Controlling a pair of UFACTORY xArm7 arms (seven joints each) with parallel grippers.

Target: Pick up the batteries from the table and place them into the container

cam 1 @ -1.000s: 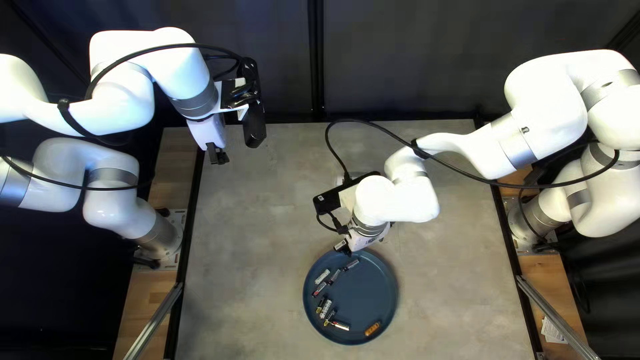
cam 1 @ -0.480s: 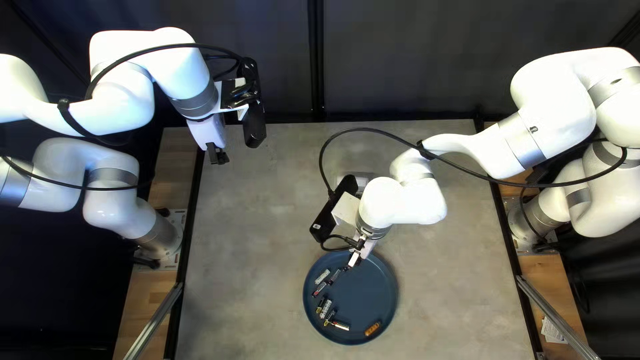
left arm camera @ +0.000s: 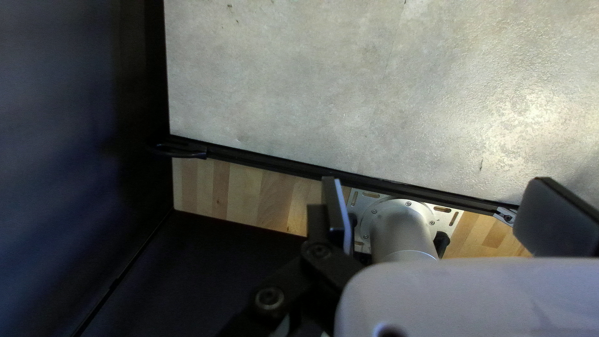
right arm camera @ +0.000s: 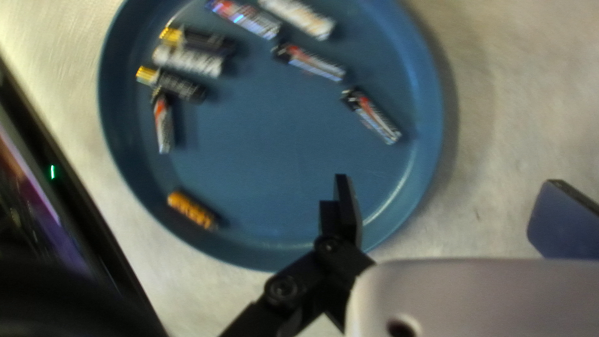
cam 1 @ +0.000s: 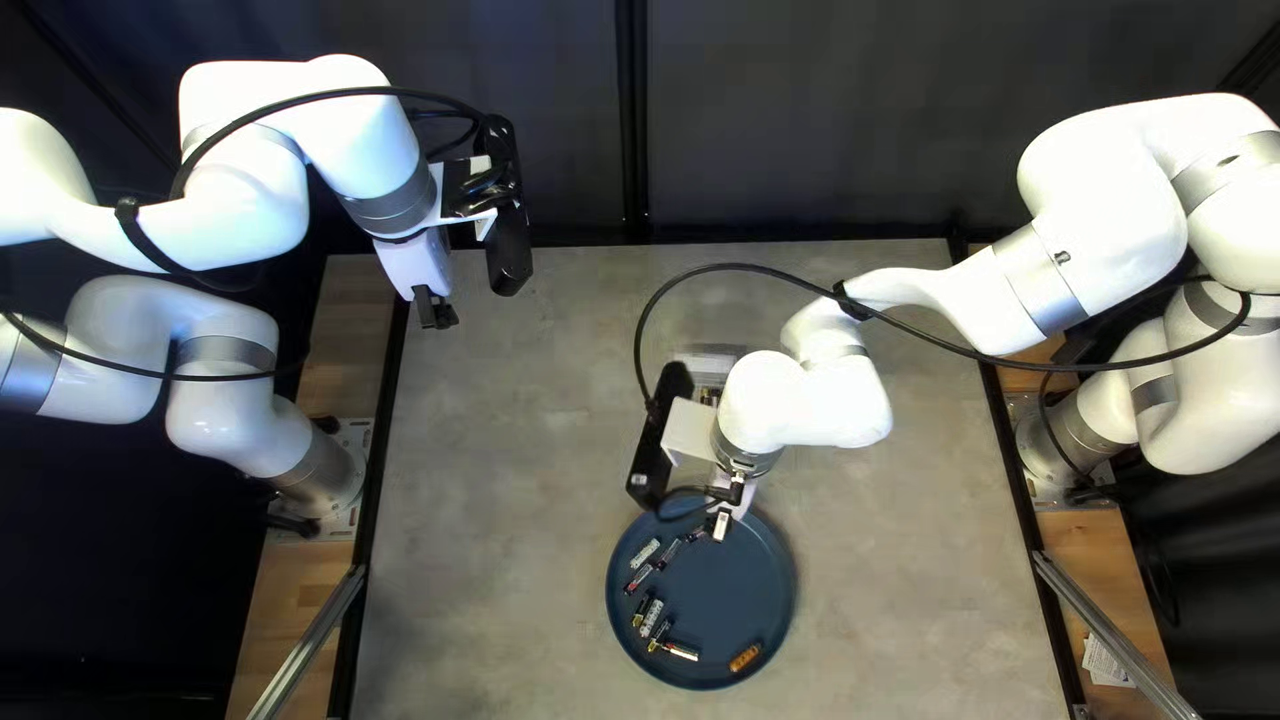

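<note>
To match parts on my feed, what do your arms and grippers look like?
My white, rounded left arm and right arm carry silver-grey bands and black cables; the left gripper and right gripper have black links and flat, dark jaws.

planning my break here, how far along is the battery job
Nothing is in hand: left gripper and right gripper are open. Nine batteries lie in the tray, seemingly left to move if the grey thing behind the right arm is the container. What's done there is hidden.
</note>
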